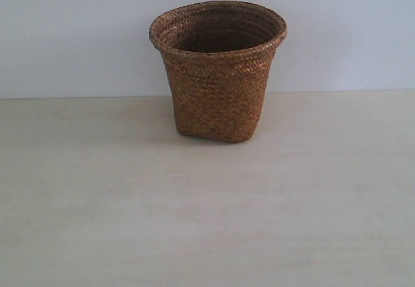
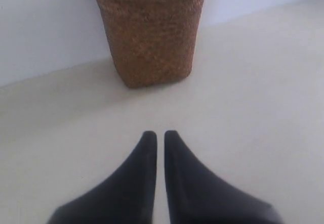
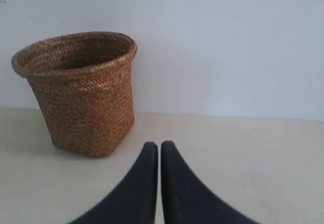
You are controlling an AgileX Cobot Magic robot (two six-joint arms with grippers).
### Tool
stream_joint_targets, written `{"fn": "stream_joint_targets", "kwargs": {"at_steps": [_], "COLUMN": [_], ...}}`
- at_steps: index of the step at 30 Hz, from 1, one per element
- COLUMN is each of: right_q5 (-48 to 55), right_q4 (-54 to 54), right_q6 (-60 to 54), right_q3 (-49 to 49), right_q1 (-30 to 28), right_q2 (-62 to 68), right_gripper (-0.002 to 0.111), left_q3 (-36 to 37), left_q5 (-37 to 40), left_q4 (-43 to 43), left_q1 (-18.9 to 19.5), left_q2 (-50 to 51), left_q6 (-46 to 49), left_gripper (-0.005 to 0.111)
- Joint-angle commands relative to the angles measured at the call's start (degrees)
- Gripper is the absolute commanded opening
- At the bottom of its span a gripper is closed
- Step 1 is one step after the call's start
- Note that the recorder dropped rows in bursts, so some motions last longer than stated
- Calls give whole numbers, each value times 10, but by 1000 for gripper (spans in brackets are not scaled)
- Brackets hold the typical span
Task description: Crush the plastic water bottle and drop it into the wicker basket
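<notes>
1. The wicker basket (image 1: 217, 96) is standing upright in the upper middle of the exterior view; its narrower base is resting on the table (image 1: 207, 222) and its flared rim is rising in front of the wall (image 1: 65, 34); its mouth is facing up, and only dark weave just under the rim is showing, the bottom being hidden.
2. The plastic water bottle is showing in none of the three views; where it is lying cannot be told.
3. Around the basket the pale tabletop is running bare to the left, right and lower edges of the exterior frame; the basket's faint shadow is falling to its left.
4. The table's back edge is meeting the wall in a level line across the frame, passing behind the basket's lower half; the basket is sitting close to that edge, with much wider room in front of it than behind.
5. The left gripper (image 2: 159, 134) is clenched on nothing, its two dark fingers (image 2: 136, 183) lying almost together with only a sliver of table showing between them; the tips are pointing toward the basket's (image 2: 149, 37) base, well apart from it, with bare table between.
6. The right gripper (image 3: 159, 145) is likewise closed and holding nothing, with only a thin gap between its fingers (image 3: 185, 193); the basket (image 3: 86, 107) is sitting off to one side of the line they are pointing along, and the wall is filling the view beyond.
</notes>
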Motion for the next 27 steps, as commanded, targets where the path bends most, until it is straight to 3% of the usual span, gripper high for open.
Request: {"fn": "stream_joint_targets", "kwargs": {"at_steps": [1, 7, 12, 27], "right_q5": [-80, -202, -185, -176], "right_q4": [33, 39, 37, 37], "right_q6": [5, 0, -44, -44], "right_q3": [52, 132, 176, 177], "right_q1": [0, 0, 0, 0], "right_q2": [-33, -36, -36, -36], "right_gripper": [0, 0, 0, 0], "left_q3": [67, 192, 203, 203], "left_q5": [-75, -219, -218, -214], "left_q4": [-47, -49, -49, -39], "left_q1": [2, 2, 2, 2], "left_q2": [-84, -122, -122, -122], "left_q6": [-7, -7, -7, 7], "left_gripper": [4, 4, 4, 4]}}
